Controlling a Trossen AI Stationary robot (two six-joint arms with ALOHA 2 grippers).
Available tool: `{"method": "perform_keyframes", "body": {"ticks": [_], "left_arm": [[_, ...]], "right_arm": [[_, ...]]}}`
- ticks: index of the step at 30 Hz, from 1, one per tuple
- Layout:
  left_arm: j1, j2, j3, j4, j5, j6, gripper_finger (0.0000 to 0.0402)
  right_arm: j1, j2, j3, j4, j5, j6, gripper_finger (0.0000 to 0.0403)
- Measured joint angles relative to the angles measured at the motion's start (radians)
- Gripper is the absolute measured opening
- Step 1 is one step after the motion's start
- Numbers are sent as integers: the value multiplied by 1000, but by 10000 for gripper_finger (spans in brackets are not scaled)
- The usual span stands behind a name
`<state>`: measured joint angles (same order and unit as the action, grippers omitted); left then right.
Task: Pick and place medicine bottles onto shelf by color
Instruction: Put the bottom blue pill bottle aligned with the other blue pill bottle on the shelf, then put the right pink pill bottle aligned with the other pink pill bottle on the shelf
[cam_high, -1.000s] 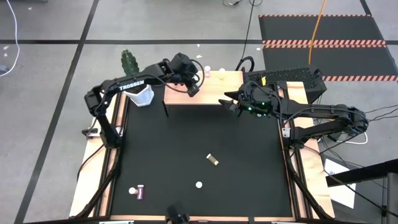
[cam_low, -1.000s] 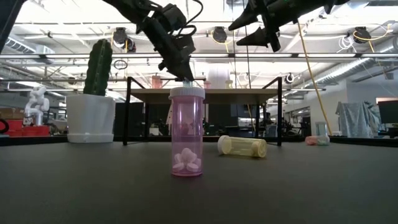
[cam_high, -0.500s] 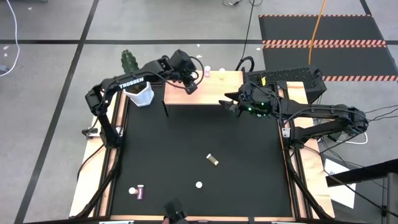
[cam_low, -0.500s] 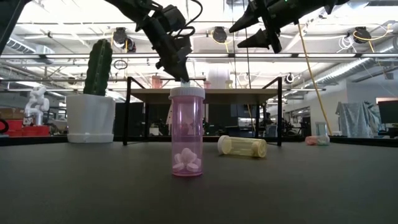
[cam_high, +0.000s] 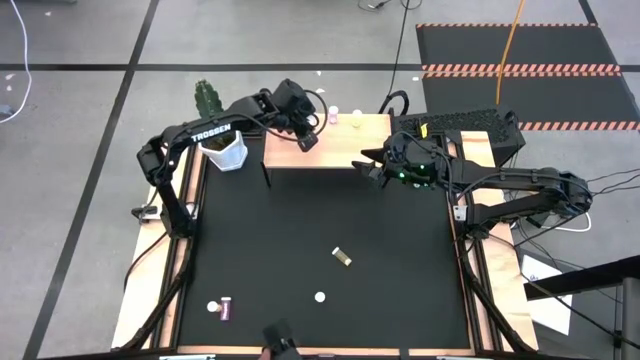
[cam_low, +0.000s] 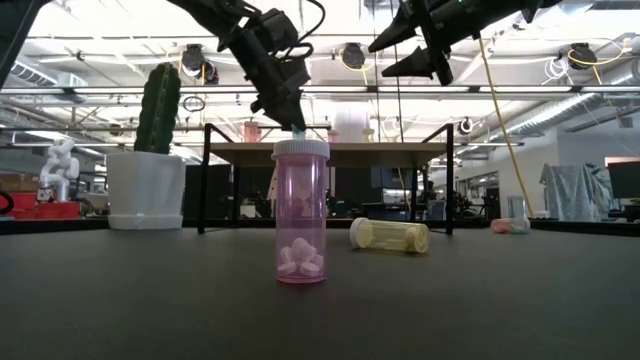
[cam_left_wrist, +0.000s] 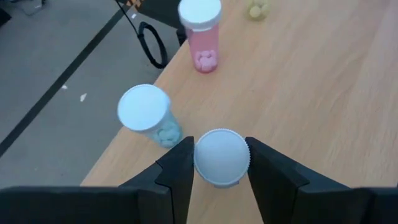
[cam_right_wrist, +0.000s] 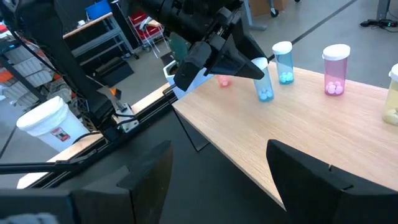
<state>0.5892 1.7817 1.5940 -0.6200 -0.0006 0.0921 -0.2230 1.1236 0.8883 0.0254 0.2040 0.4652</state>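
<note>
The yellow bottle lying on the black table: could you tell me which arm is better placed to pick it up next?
Probably the right. The right gripper is open and empty, while the left gripper holds a blue bottle over the shelf. The yellow bottle lies unobstructed.

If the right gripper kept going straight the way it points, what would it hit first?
Probably the shelf: the open right gripper aims across its wooden top toward the blue bottle held by the left gripper, though depth is unclear.

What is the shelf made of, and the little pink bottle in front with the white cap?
The shelf looks like pale wood with a matte finish: grain lines run along its top. Its thin legs look like black metal, though that is less sure. The pink bottle seems to be clear tinted plastic, since the white pills show through it; its ribbed cap looks like solid white plastic.
</note>
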Motion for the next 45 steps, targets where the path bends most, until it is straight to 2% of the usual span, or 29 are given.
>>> {"method": "perform_keyframes", "body": {"ticks": [11, 17, 21, 24, 27, 31, 33, 36, 41, 45], "left_arm": [[1, -9, 0, -15, 0, -15, 278], [-24, -140, 1, -120, 1, -38, 330], [-76, -264, 1, -247, 0, -153, 339], [-143, -353, 2, -367, -15, -253, 333], [-250, -403, 3, -478, -47, -382, 315], [-445, -422, 1, -509, -56, -523, 286], [-557, -423, -21, -445, -56, -569, 274], [-711, -422, -105, -258, -81, -623, 259], [-904, -419, -337, 118, -229, -744, 247], [-1020, -386, -516, 472, -294, -791, 246]], "right_arm": [[0, 0, 0, 0, -25, 25, 254], [0, 0, 0, 1, -24, 30, 254], [0, 0, 0, -1, -36, 71, 254], [0, 0, 0, -2, -120, 71, 254], [40, 0, 0, 22, -203, 21, 254], [172, -5, 0, 22, -207, -59, 254], [238, 1, 0, -2, -177, -64, 254], [337, 7, -12, -31, -86, -66, 254], [473, 6, -50, -23, 25, -38, 254], [550, 6, -99, 9, 33, 5, 254]]}}
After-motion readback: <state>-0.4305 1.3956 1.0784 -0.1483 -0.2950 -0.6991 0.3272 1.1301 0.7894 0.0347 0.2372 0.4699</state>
